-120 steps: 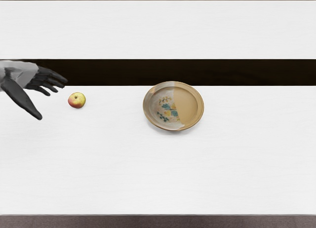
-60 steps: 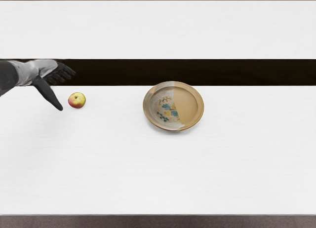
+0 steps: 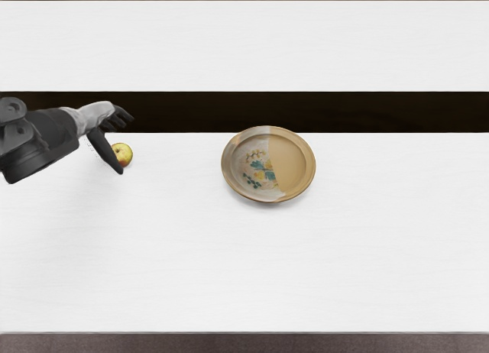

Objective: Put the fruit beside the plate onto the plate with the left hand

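Left hand (image 3: 105, 125) unclenched, holding nothing, thumb just beside apple (image 3: 124, 153), well left of plate (image 3: 310, 166). Settle palm lower, wrap fingers fully before lifting off worktop (image 3: 229, 261).

A white table (image 3: 244, 261) lies before a dark band (image 3: 321, 112) and another white surface (image 3: 244, 47).

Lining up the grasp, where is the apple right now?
Head view: the apple lies on the table, far left, well left of the plate. The open left hand is right at it, covering its left edge.
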`<control>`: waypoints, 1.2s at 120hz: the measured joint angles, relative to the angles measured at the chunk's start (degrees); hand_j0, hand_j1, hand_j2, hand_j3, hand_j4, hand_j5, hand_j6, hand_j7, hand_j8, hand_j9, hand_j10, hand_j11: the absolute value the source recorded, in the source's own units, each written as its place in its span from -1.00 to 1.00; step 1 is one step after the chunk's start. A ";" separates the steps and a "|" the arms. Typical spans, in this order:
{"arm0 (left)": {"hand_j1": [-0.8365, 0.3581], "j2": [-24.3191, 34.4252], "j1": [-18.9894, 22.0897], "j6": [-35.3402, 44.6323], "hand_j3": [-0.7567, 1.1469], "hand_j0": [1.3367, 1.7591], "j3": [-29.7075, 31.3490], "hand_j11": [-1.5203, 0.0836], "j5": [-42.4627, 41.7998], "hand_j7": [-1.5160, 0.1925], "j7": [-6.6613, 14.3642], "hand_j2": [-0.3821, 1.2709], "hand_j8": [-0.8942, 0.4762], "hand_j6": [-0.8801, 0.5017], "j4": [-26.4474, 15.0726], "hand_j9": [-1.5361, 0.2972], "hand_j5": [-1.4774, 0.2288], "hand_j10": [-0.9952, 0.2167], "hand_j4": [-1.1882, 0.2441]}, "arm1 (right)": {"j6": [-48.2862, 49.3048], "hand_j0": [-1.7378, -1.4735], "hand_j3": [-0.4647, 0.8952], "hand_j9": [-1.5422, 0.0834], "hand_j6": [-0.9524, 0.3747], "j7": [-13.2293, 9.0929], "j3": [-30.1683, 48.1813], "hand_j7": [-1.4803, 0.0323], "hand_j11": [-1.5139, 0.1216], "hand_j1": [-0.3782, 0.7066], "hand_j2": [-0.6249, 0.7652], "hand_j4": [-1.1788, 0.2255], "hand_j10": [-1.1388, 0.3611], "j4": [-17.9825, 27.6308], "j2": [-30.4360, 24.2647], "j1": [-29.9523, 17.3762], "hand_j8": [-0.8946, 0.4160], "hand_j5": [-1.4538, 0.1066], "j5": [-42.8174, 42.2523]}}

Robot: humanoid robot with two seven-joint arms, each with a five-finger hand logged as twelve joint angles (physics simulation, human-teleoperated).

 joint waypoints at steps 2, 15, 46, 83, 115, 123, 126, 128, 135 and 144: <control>0.49 -0.33 -0.14 0.14 -0.20 0.52 0.18 0.50 0.01 0.40 0.03 -0.47 -0.06 -0.09 0.34 0.33 0.36 0.23 0.31 | 0.00 -0.40 -0.32 0.84 0.38 0.00 0.00 0.90 0.80 -0.87 -0.11 0.63 0.47 0.00 0.00 0.00 0.31 0.81 0.00; 0.49 -2.06 -1.09 0.65 -0.20 0.52 1.62 0.49 0.03 0.40 0.12 -0.47 -0.06 -0.09 2.17 0.32 0.35 0.23 0.31 | 0.00 -0.40 -0.32 0.84 0.38 0.00 0.00 0.90 0.80 -0.87 -0.11 0.63 0.47 0.00 0.00 0.00 0.31 0.81 0.00; 0.49 -4.22 -1.52 0.97 -0.20 0.52 6.25 0.49 0.04 0.40 0.17 -0.47 -0.06 -0.09 5.93 0.32 0.35 0.23 0.31 | 0.00 -0.40 -0.32 0.84 0.38 0.00 0.00 0.90 0.80 -0.87 -0.11 0.63 0.47 0.00 0.00 0.00 0.31 0.81 0.00; 0.49 -9.48 -1.38 2.66 -0.20 0.52 7.50 0.49 0.20 0.40 0.17 -0.47 -0.06 -0.09 11.55 0.32 0.35 0.23 0.31 | 0.00 -0.40 -0.32 0.84 0.38 0.00 0.00 0.90 0.80 -0.87 -0.11 0.63 0.47 0.00 0.00 0.00 0.31 0.81 0.00; 0.48 -12.31 -0.82 3.01 -0.20 0.52 7.70 0.48 0.21 0.39 0.17 -0.47 -0.07 -0.10 16.88 0.32 0.34 0.22 0.30 | 0.00 -0.40 -0.32 0.84 0.38 0.00 0.00 0.90 0.80 -0.87 -0.11 0.63 0.47 0.00 0.00 0.00 0.31 0.81 0.00; 0.45 -12.75 -0.92 2.99 -0.20 0.52 7.71 0.46 0.19 0.37 0.17 -0.47 -0.09 -0.12 17.25 0.30 0.32 0.20 0.28 | 0.00 -0.40 -0.32 0.84 0.38 0.00 0.00 0.90 0.80 -0.87 -0.11 0.63 0.47 0.00 0.00 0.00 0.31 0.81 0.00; 0.43 -12.75 -1.02 2.98 -0.20 0.52 7.70 0.45 0.17 0.35 0.17 -0.47 -0.10 -0.13 17.25 0.28 0.31 0.18 0.27 | 0.00 -0.40 -0.32 0.84 0.38 0.00 0.00 0.90 0.80 -0.87 -0.11 0.63 0.47 0.00 0.00 0.00 0.31 0.81 0.00; 0.42 -12.75 -1.06 2.98 -0.20 0.52 7.70 0.44 0.16 0.34 0.17 -0.47 -0.11 -0.14 17.24 0.27 0.30 0.17 0.26 | 0.00 -0.40 -0.32 0.84 0.38 0.00 0.00 0.90 0.80 -0.87 -0.11 0.63 0.47 0.00 0.00 0.00 0.31 0.81 0.00; 0.37 -12.75 -1.08 3.00 -0.20 0.52 7.70 0.39 0.15 0.30 0.17 -0.46 -0.15 -0.18 16.97 0.24 0.26 0.13 0.22 | 0.00 -0.40 -0.32 0.84 0.38 0.00 0.00 0.90 0.80 -0.87 -0.11 0.63 0.47 0.00 0.00 0.00 0.31 0.81 0.00; 0.26 -12.32 -1.03 3.02 -0.20 0.52 7.70 0.31 0.14 0.22 0.17 -0.45 -0.23 -0.26 16.12 0.16 0.18 0.04 0.15 | 0.00 -0.40 -0.32 0.84 0.38 0.00 0.00 0.90 0.80 -0.87 -0.11 0.63 0.47 0.00 0.00 0.00 0.31 0.81 0.00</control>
